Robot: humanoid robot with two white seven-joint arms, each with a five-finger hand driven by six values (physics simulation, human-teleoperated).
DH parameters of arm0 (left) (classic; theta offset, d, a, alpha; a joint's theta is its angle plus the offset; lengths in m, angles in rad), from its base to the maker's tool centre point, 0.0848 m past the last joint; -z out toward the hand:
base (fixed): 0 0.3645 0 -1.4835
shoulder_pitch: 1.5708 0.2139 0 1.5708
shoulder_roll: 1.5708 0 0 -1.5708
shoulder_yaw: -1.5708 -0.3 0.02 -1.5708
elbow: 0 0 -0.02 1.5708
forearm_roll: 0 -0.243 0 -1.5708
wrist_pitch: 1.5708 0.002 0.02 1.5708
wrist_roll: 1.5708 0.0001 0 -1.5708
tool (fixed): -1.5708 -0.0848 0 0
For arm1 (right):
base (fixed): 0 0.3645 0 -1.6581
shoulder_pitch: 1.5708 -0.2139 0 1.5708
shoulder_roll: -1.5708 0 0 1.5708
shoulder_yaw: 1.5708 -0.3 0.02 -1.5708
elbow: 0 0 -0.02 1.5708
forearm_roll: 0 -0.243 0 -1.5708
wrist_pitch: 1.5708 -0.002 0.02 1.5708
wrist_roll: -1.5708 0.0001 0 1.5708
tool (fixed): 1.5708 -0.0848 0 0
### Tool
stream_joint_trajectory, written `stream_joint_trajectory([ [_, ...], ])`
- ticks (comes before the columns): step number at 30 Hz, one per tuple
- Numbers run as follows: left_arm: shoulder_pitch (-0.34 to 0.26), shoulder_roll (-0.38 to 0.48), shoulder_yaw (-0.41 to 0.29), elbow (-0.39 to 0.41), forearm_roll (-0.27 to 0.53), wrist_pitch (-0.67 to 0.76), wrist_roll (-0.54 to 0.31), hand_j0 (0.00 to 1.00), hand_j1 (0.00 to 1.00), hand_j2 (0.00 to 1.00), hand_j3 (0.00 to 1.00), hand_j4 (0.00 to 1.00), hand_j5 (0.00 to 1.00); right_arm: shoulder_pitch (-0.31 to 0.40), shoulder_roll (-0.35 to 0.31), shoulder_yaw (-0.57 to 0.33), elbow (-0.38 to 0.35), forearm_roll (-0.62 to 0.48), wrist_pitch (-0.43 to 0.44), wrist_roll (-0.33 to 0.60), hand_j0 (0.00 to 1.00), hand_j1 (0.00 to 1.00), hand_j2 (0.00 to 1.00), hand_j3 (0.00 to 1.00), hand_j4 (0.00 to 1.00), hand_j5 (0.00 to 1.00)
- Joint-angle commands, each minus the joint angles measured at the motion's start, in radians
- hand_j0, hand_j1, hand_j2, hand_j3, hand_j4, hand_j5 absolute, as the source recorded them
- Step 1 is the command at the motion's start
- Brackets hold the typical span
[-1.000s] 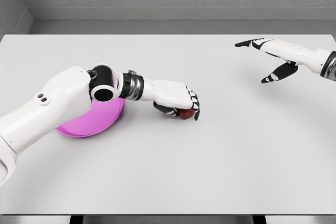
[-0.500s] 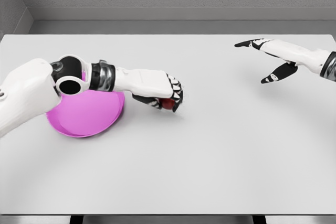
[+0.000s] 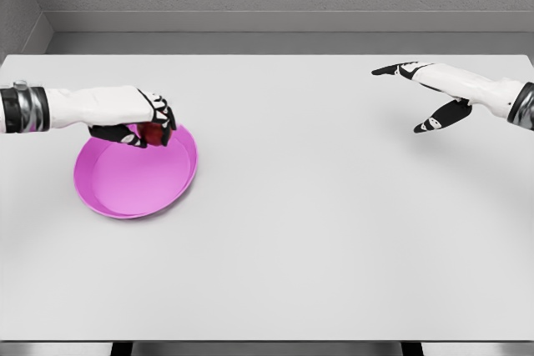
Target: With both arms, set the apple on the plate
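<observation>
apple (image 3: 153, 132) is clamped in the left hand (image 3: 138, 122), fingers curled round it, a good part of the red showing between them and the thumb. It sits over the far rim of the pink plate (image 3: 117, 198), above the plate's back edge, not down in the well; can't tell if it touches the rim or hangs just clear. So grasp and carry look done, placement isn't: apple needs to go down toward the middle of the plate, then the fingers let go and the hand backs out. Watch the release, a round apple dropped near the rim could roll off onto the table (image 3: 334, 239). Right hand (image 3: 430, 97) is well apart at the far right of the table, fingers spread, holding nothing, hanging above the surface. From this view it's contributing nothing to the placement despite the two-arm wording.
</observation>
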Motion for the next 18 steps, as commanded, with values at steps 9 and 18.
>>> stream_joint_trajectory([
  [9, 0.002, 0.014, 0.002, 0.019, 0.02, 0.003, 0.005, 1.0, 1.0, 1.0, 1.0, 1.0, 1.0, 0.002, -0.003, 0.001, 0.0, -0.008, 0.003, 0.0, 1.0, 1.0, 1.0, 1.0, 1.0, 1.0],
  [18, -0.005, 0.004, 0.064, 0.29, 0.125, 0.003, 0.005, 1.0, 1.0, 1.0, 1.0, 1.0, 1.0, 0.0, -0.002, 0.001, 0.0, -0.008, 0.003, 0.0, 1.0, 1.0, 1.0, 1.0, 1.0, 1.0],
])
